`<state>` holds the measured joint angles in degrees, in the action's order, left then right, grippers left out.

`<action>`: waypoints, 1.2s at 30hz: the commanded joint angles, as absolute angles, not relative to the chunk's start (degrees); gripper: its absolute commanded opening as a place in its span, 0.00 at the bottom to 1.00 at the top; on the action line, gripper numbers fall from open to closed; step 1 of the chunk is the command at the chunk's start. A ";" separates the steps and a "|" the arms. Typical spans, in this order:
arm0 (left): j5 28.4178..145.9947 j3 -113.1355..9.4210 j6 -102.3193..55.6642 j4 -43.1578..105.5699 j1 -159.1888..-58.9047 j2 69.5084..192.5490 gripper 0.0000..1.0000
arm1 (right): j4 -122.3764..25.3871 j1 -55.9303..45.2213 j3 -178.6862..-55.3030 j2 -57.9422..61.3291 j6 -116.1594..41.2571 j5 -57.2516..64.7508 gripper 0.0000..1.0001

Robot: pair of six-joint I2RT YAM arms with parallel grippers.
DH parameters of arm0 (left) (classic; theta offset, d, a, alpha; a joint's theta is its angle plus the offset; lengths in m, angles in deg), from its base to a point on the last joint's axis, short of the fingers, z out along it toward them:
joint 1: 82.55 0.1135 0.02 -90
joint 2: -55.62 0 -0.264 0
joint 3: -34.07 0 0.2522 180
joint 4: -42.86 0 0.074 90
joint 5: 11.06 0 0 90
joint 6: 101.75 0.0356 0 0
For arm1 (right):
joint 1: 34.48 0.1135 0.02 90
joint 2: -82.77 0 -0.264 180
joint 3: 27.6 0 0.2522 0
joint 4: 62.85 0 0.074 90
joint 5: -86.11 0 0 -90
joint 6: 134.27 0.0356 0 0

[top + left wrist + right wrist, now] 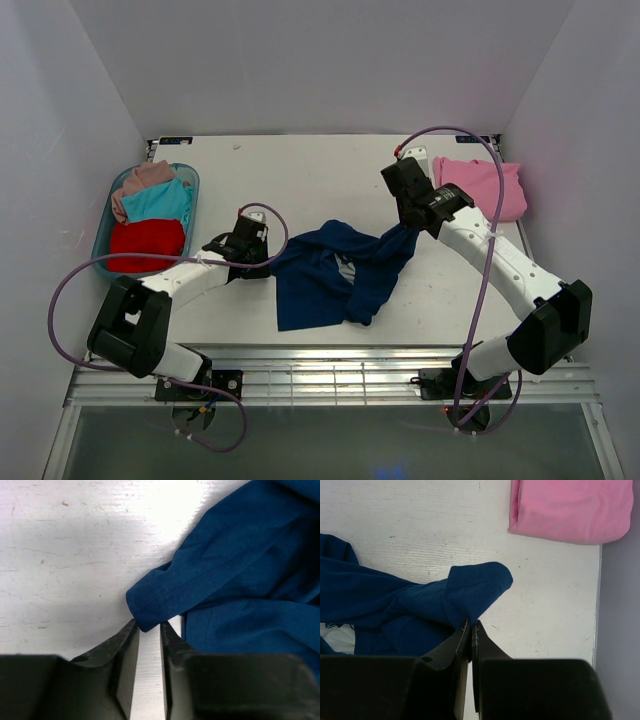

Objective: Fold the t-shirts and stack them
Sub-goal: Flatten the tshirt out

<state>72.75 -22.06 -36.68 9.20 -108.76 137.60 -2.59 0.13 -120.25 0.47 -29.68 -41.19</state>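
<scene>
Both jaws at navy tee (315, 285) edges

I've got a white, scuffed surface (330, 165) in view. Dead centre, the navy t-shirt (315, 280) lies in a crumpled heap with a pale patch of print peeking out of its folds. One sleeve reaches left, cuff flat on the bare top, while its right end rises off it. In the far right corner the pink t-shirt (487, 186) is folded flat, close to the surface's right edge. Over on the left edge sits a blue basket (98, 243) holding bundled t-shirts (150, 205) in dusty pink, teal and red, well apart from the navy one.
</scene>
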 commanded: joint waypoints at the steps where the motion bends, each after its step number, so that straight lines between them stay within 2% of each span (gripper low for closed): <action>1: 71.21 -21.96 -36.53 10.56 -108.91 135.08 0.32 | -3.21 0.15 -120.11 2.44 -28.97 -42.21 0.08; 10: 67.62 -25.47 -35.30 9.07 -108.91 131.22 0.16 | -2.33 0.06 -121.07 1.65 -29.32 -42.65 0.08; 16: 58.13 -37.06 -32.41 5.91 -107.17 128.75 0.08 | -2.42 -1.08 -126.78 -2.29 -34.14 -45.73 0.08; 21: 57.68 -49.44 -30.21 4.67 -99.88 128.66 0.05 | -2.77 -4.33 -141.44 -8.44 -37.93 -45.55 0.08; 27: 53.29 -57.90 -25.03 7.04 -92.40 126.55 0.04 | -2.07 -8.90 -160.84 -14.95 -42.86 -46.61 0.08; 31: 53.89 -63.00 -22.83 7.48 -88.44 126.37 0.04 | -1.80 -12.85 -169.48 -17.24 -44.09 -46.61 0.08; 36: 62.49 -66.78 -20.45 9.50 -88.17 125.32 0.04 | -2.77 -14.09 -171.53 -15.77 -49.97 -42.58 0.08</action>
<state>58.72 -63.91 -23.52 7.76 -88.68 127.74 -1.32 -13.20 -169.65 -17.69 -44.74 -43.18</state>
